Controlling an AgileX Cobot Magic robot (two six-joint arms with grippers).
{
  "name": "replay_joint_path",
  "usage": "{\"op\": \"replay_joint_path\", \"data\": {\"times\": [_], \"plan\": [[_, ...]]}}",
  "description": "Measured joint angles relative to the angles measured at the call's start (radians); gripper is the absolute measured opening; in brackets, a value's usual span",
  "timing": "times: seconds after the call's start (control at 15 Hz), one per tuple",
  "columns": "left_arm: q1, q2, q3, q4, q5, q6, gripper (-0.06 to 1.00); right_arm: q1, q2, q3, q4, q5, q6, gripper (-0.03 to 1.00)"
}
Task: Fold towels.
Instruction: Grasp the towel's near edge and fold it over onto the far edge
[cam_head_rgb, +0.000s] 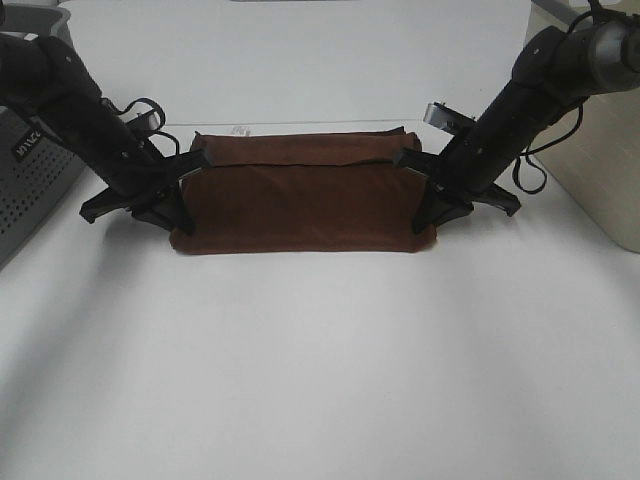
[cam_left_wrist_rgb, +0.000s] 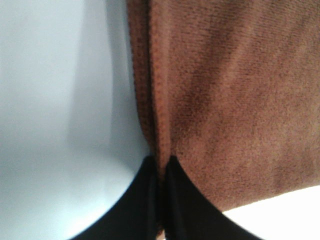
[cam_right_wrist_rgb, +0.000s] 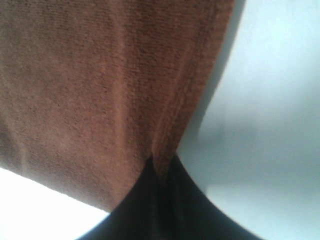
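Observation:
The dark reddish-brown towel (cam_head_rgb: 305, 205) lies folded over in a wide band on the white table (cam_head_rgb: 320, 360). My left gripper (cam_head_rgb: 190, 172) is shut on the towel's left hemmed edge, which the left wrist view shows pinched between the black fingers (cam_left_wrist_rgb: 147, 200) with the cloth (cam_left_wrist_rgb: 230, 100) spreading away. My right gripper (cam_head_rgb: 412, 165) is shut on the towel's right edge; in the right wrist view the hem (cam_right_wrist_rgb: 100, 90) runs into the closed fingers (cam_right_wrist_rgb: 165, 205). A small white tag (cam_head_rgb: 240, 129) peeks out behind the towel's far edge.
A grey perforated basket (cam_head_rgb: 30, 180) stands at the left edge. A beige container (cam_head_rgb: 600, 170) stands at the right edge. The table's far edge runs just behind the towel.

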Motion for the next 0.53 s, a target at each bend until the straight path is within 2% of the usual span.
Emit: {"op": "replay_joint_path", "data": {"times": [0.2, 0.4, 0.53], "plan": [[-0.044, -0.049, 0.059, 0.067, 0.019, 0.006, 0.01, 0.0, -0.083, 0.115, -0.004, -0.01, 0.007, 0.0], [-0.104, -0.151, 0.233, 0.087, -0.044, 0.006, 0.01, 0.0, -0.19, 0.308, -0.005, -0.059, -0.002, 0.0], [-0.107, -0.23, 0.374, 0.09, -0.092, -0.001, 0.01, 0.0, -0.259, 0.43, -0.004, -0.091, -0.017, 0.0]]}}
